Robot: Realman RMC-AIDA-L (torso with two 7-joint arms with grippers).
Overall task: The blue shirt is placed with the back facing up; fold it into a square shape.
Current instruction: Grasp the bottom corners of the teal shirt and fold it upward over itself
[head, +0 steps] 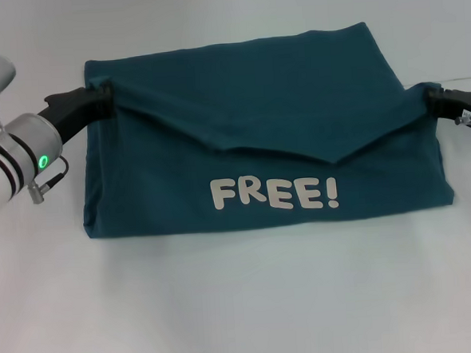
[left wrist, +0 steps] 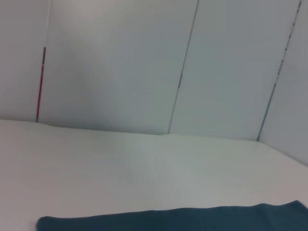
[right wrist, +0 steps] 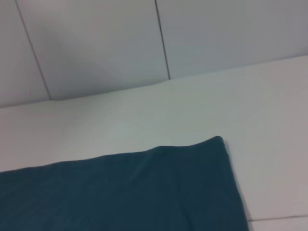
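The blue shirt [head: 256,119] lies on the white table [head: 243,304], folded into a wide rectangle with white "FREE!" lettering [head: 273,194] showing near its front edge. A teal flap hangs across the middle, stretched between both grippers. My left gripper [head: 103,96] is shut on the flap's left corner at the shirt's left edge. My right gripper [head: 430,96] is shut on the flap's right corner at the shirt's right edge. The flap sags to a point in the middle. The left wrist view shows a strip of the shirt [left wrist: 192,219], and the right wrist view shows a corner of the shirt [right wrist: 144,192].
White table surface runs on all sides of the shirt. Pale wall panels [left wrist: 144,62] stand behind the table, with a thin red strip [left wrist: 41,82] at one seam.
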